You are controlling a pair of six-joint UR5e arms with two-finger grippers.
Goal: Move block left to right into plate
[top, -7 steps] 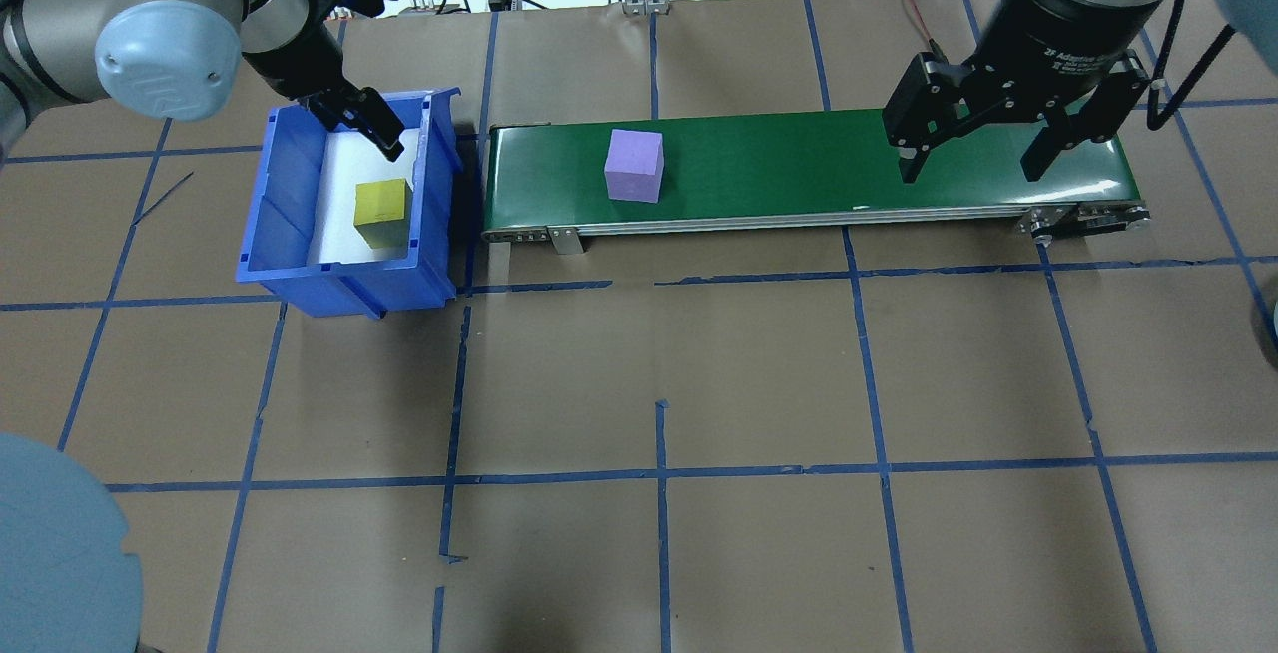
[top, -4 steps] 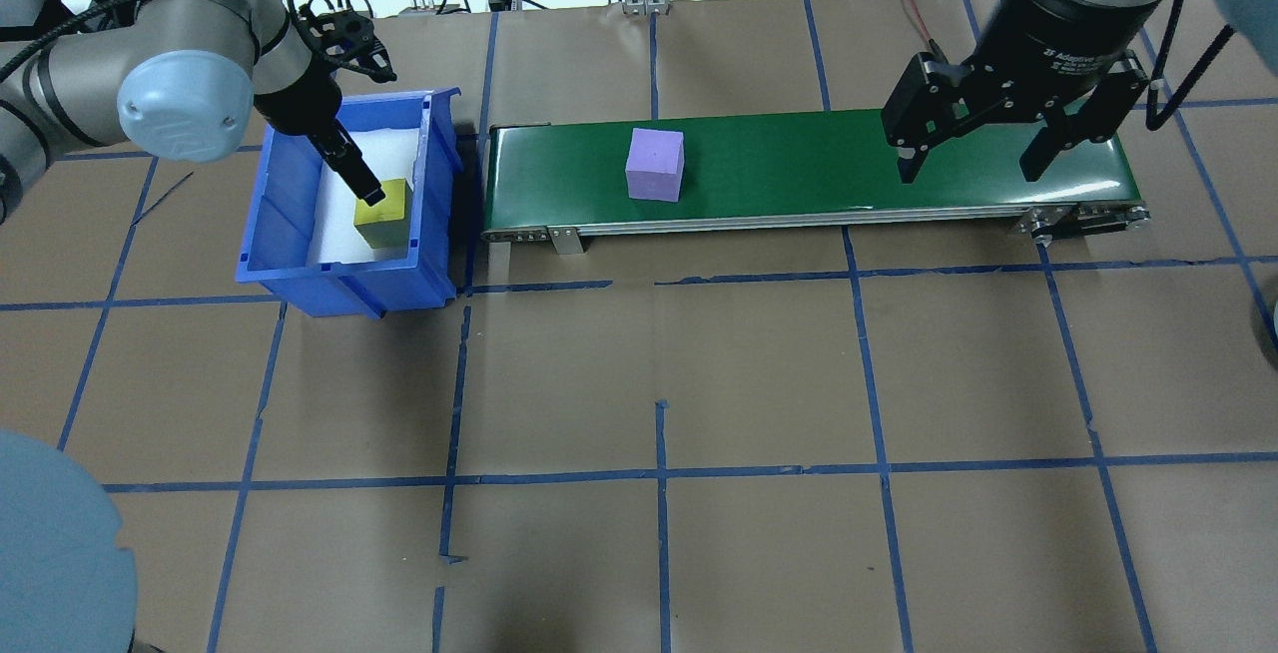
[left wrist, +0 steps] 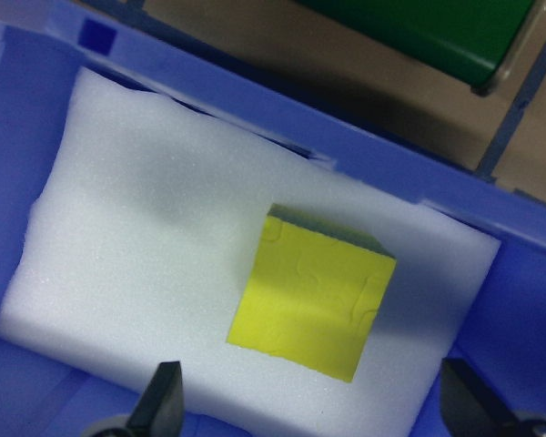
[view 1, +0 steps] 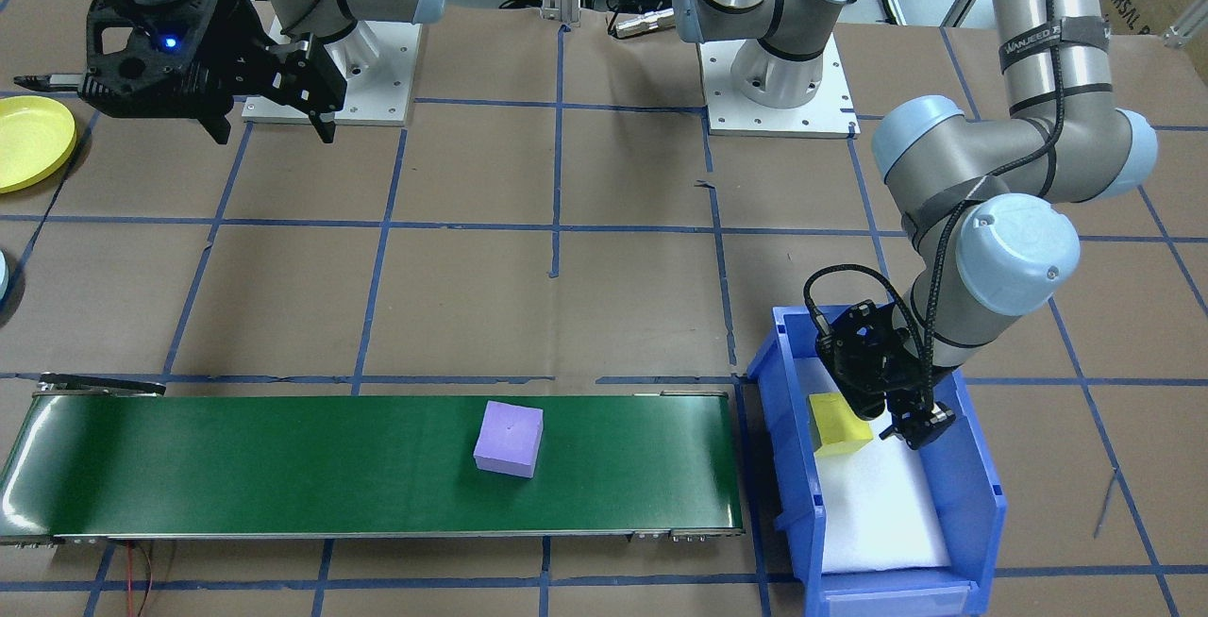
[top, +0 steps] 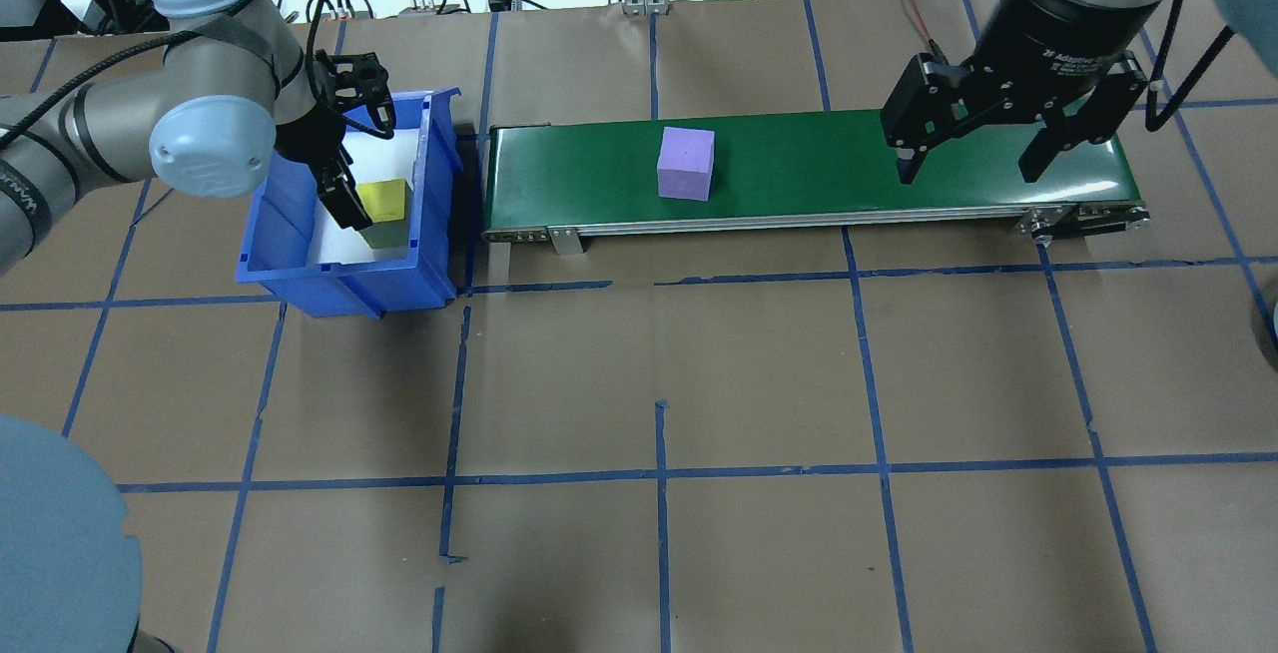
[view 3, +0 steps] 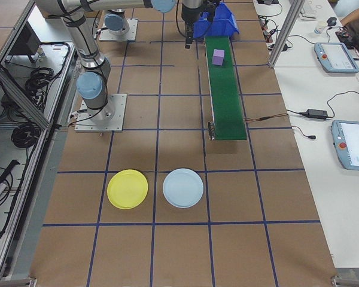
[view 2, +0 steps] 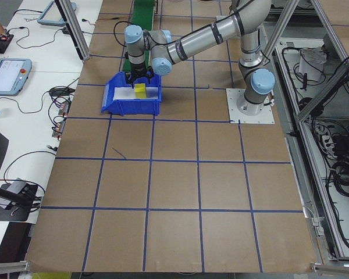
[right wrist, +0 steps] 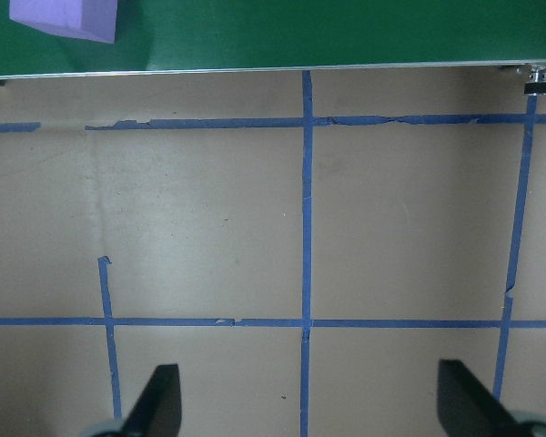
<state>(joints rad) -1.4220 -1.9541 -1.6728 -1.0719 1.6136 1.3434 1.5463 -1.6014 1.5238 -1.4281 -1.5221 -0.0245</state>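
I see the purple foam cube (top: 685, 163) mid-belt, no plate reached yet. My left gripper (left wrist: 314, 410) hangs spread above the yellow foam cube (left wrist: 309, 303), at its six o'clock; my right gripper (top: 973, 149) waits spread.

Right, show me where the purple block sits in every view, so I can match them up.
Exterior front-facing: purple block, mid-belt.
Overhead exterior, belt's middle.
Exterior left: not visible.
Exterior right, belt's far end.
Left wrist-mounted: not in it.
Right wrist-mounted, top left corner, cropped.
Shared landmark: green conveyor belt.
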